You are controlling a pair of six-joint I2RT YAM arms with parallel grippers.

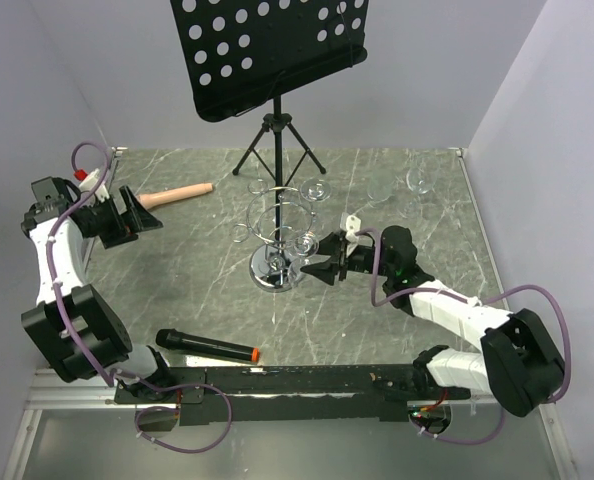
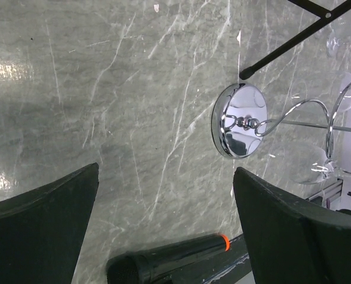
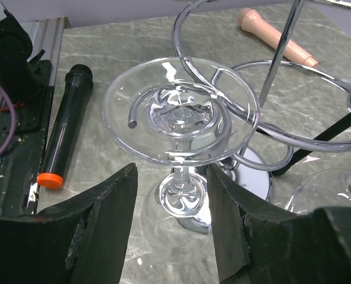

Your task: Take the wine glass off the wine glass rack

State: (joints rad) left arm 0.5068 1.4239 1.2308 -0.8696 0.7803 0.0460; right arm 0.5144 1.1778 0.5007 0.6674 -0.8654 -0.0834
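Left wrist view has the left gripper (image 2: 166,171) with its jaws spread wide and nothing between them, above the grey marble table (image 2: 104,89) and well apart from the wine glass rack (image 2: 240,121). In the top view a peach-coloured handle (image 1: 177,195) lies just beside that gripper. Nearer the arm bases a black microphone (image 1: 205,347) with an orange end lies roughly left to right. A black music stand (image 1: 272,60) rises on its tripod at the back.

In front of the tripod, the rack stands on its round chrome base, with an upright post and looped wire on top. The wine glass (image 3: 178,112) hangs upside down on the side of the rack that faces the right arm. Its round foot rests on a wire curl, its stem runs straight down with the long axis upright, and its bowl points down, showing faintly between the fingers.

The right gripper (image 3: 171,177) reaches in from the right, below the foot, with one finger on each side of the stem and the jaws partly apart. A gap shows between one finger and the stem; whether the other finger touches cannot be told.

A second glass (image 1: 317,188) hangs on the rack's far side. Farther right, a clear glass (image 1: 415,180) shows faintly on the table.
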